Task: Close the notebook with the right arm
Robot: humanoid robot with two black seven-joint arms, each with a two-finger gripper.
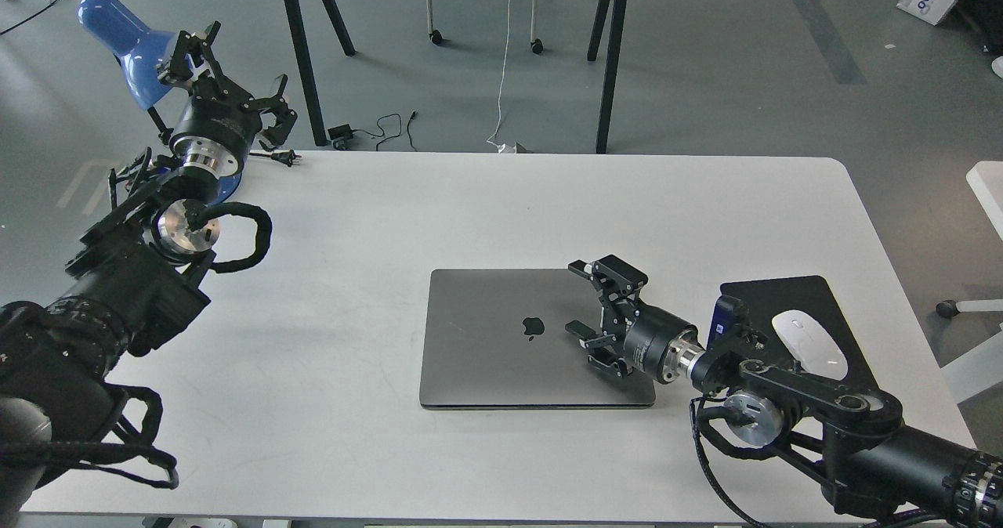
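The notebook (501, 340), a slim space-grey laptop, lies shut and flat on the white table (501, 207), its dark apple logo facing up. My right gripper (581, 302) is open and empty, over the right part of the lid, with its fingers spread; whether it touches the lid I cannot tell. The right arm comes in from the lower right with its silver wrist ring and small blue part. My left gripper (227, 66) is held high at the far left next to the blue lamp, with its fingers spread and empty.
A black mouse pad (838, 301) with a white mouse (809, 344) lies right of the notebook, close behind my right wrist. A blue lamp (121, 30) stands at the table's far left corner. Black table legs and cables stand on the floor beyond the far edge.
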